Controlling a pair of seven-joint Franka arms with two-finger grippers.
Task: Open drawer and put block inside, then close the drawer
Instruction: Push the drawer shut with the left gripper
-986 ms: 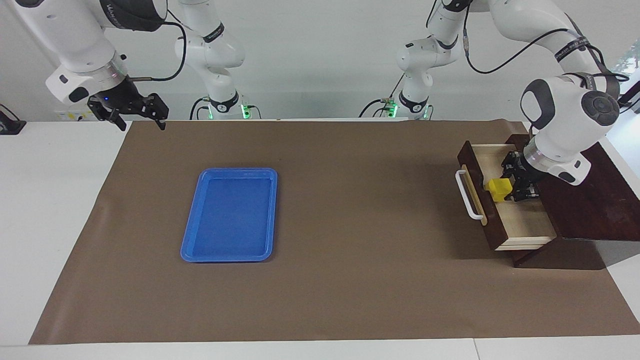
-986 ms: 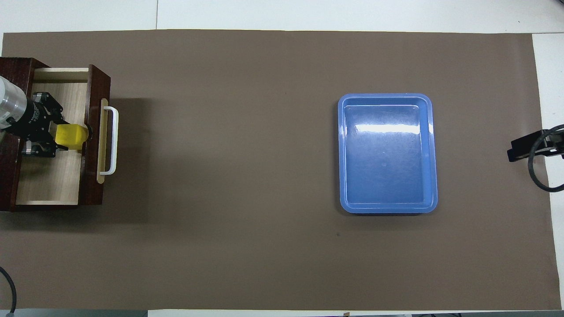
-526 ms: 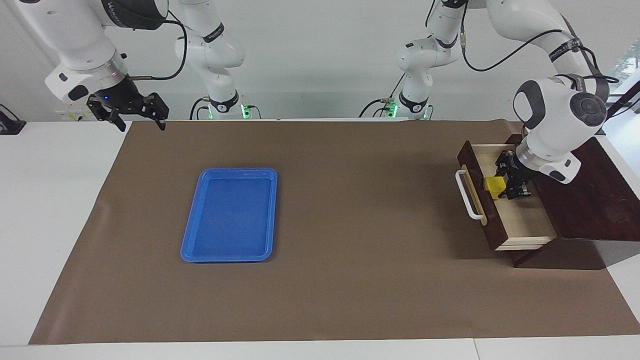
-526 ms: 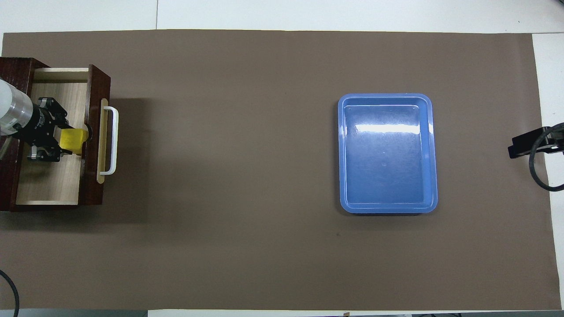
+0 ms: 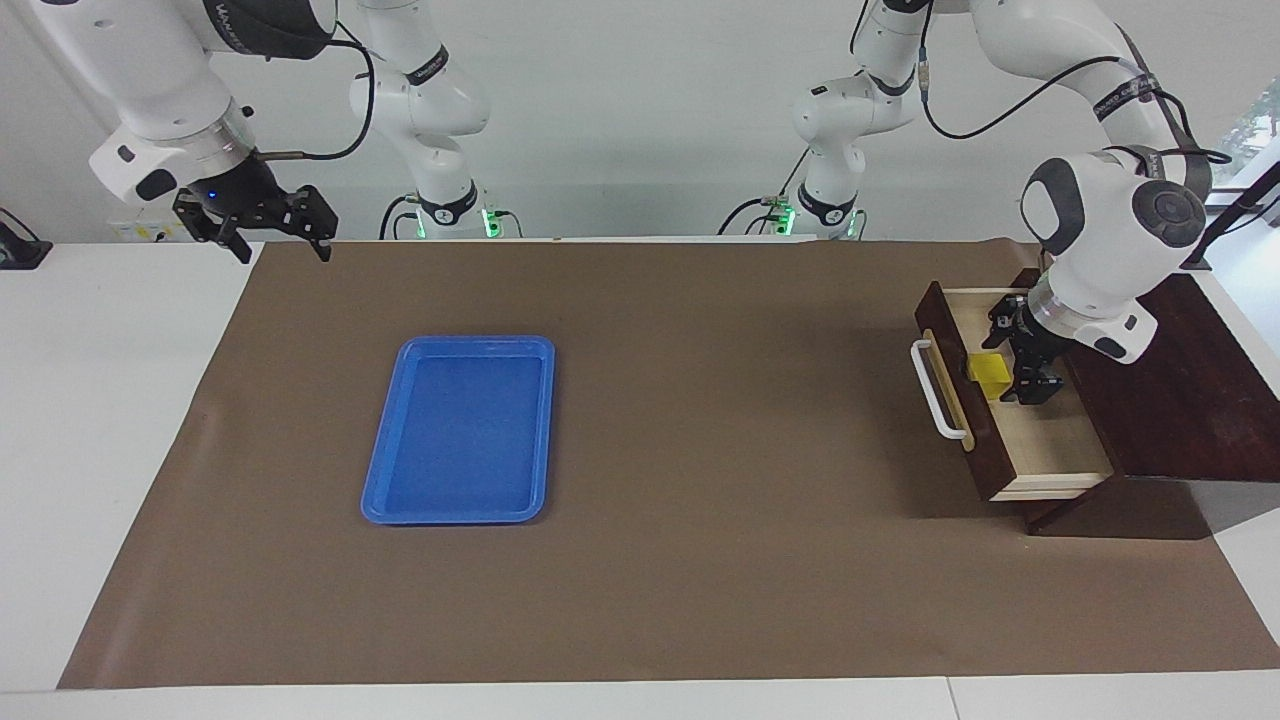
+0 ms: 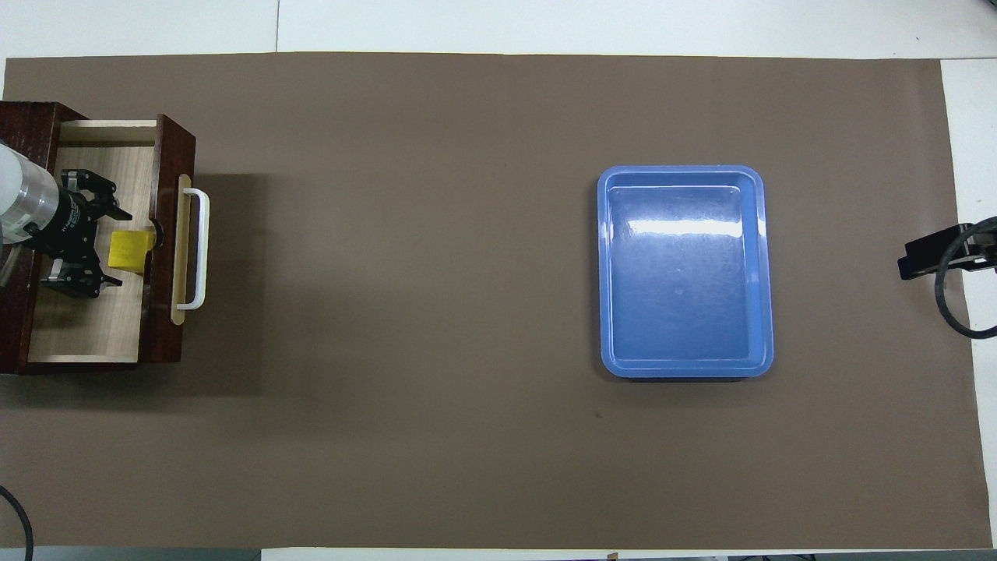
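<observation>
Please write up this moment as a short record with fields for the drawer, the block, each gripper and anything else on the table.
drawer: pulled open at the left arm's end of the table, white handle facing the tray
block: yellow, resting inside the drawer just inside its front panel
left gripper: in the drawer, fingers spread to either side of the block, not clamping it
right gripper: waiting, raised over the table edge at the right arm's end
blue tray: on the brown mat, nothing in it
</observation>
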